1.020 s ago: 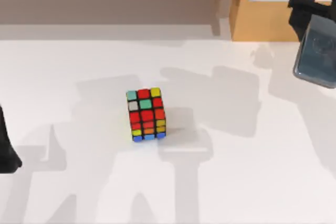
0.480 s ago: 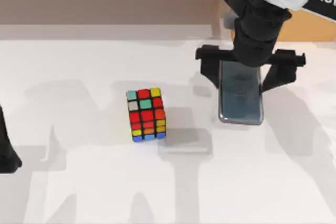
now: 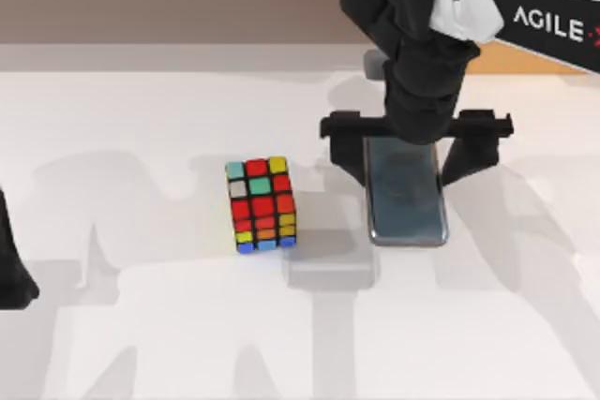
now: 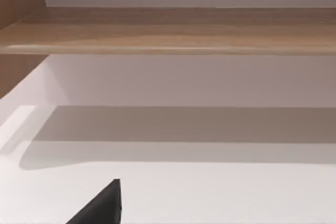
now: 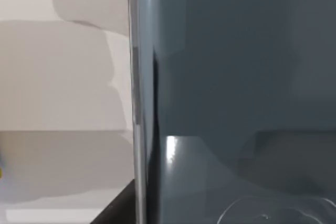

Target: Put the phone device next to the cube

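Two AgileX arms share a white table (image 3: 141, 325). At the top view's far left edge, low down, the left arm (image 3: 11, 269) sits parked as a dark shape; whether its fingers are apart or together cannot be told. The left wrist view looks across bare tabletop toward a wooden shelf edge (image 4: 173, 30).

Near the middle of the table, slightly left of centre, the cube (image 3: 261, 204) rests on the surface with red, orange, yellow, teal, blue and white stickers between black edges.

To the right of the cube, with a clear strip of table between them, is the phone device (image 3: 405, 192), its long side running away from the camera and its glossy dark grey-blue face up. The right gripper (image 3: 417, 142) is over the phone's far end, its black fingers (image 3: 345, 142) spread wide on either side of the phone's width. Whether the fingers press the phone or stand off it cannot be told. The right wrist view shows the phone's dark face and silver rim (image 5: 137, 103) up close.
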`<state>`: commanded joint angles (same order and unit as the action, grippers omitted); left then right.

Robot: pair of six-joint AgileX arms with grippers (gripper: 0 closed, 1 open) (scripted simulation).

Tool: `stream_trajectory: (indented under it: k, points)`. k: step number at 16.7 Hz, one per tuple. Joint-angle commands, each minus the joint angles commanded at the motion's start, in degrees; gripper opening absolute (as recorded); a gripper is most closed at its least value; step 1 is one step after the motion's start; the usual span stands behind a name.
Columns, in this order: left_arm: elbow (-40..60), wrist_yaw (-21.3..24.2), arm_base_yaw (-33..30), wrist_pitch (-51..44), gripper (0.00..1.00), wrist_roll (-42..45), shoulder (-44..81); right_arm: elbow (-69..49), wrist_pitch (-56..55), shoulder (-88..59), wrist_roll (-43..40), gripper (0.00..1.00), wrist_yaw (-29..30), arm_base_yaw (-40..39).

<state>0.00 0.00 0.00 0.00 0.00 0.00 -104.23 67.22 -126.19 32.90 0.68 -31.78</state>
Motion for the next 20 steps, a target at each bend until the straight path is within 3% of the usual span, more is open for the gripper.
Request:
stream_trajectory:
  k: [20]
  points:
    - [0.0,0.0,0.0,0.0,1.00,0.0,0.0,-5.3,4.8,8.1,2.1,0.00,1.7,-1.0]
